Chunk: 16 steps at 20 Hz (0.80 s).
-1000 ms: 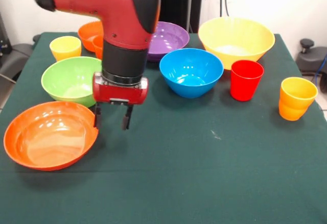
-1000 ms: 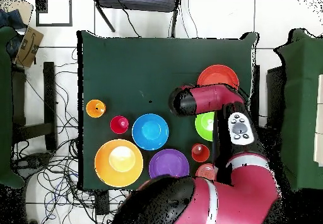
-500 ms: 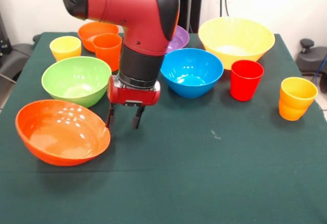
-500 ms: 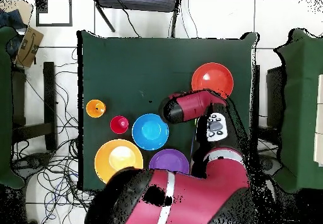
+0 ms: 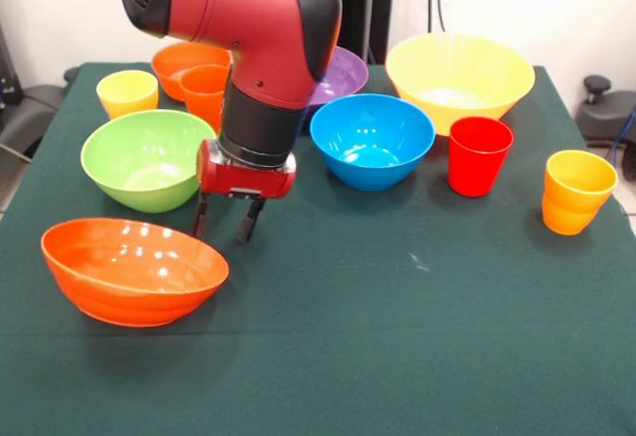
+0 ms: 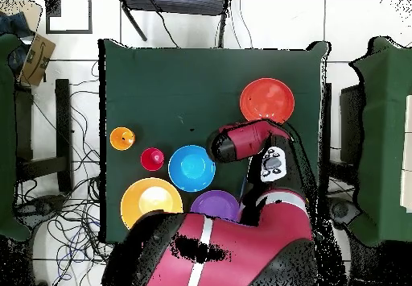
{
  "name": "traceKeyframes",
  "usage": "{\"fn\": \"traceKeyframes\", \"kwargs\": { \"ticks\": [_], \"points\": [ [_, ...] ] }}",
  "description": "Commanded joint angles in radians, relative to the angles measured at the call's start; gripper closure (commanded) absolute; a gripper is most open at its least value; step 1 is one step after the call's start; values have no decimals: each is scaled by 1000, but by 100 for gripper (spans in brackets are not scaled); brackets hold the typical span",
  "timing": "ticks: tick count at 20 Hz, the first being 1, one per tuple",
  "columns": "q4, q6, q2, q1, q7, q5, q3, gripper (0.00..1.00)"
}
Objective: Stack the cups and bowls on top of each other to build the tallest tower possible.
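Front view | wide orange bowl (image 5: 134,271) tilted, mouth up (leaning away) | gripper (image 5: 225,227) spread, empty

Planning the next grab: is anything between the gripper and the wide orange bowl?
Nothing visible. The open gripper hangs just beyond the wide orange bowl, with only bare green tablecloth between them.

The near half of the green table (image 5: 417,347) lies open, save the wide orange bowl (image 5: 134,270) at its left. The far half is crowded: the green bowl (image 5: 147,158), blue bowl (image 5: 372,140), yellow bowl (image 5: 459,78), red cup (image 5: 479,155) and amber cup (image 5: 576,191) stand there with narrow gaps between.
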<state>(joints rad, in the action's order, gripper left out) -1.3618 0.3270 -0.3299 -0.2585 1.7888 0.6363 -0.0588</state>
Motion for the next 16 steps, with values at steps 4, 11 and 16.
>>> {"fn": "traceKeyframes", "kwargs": {
  "ticks": [4,11,16],
  "points": [
    [-55,8,-39,-50,4,-18,108,0],
    [-72,32,-82,-61,-24,-19,133,0],
    [-60,38,-79,-57,-21,-23,143,0]
  ]
}}
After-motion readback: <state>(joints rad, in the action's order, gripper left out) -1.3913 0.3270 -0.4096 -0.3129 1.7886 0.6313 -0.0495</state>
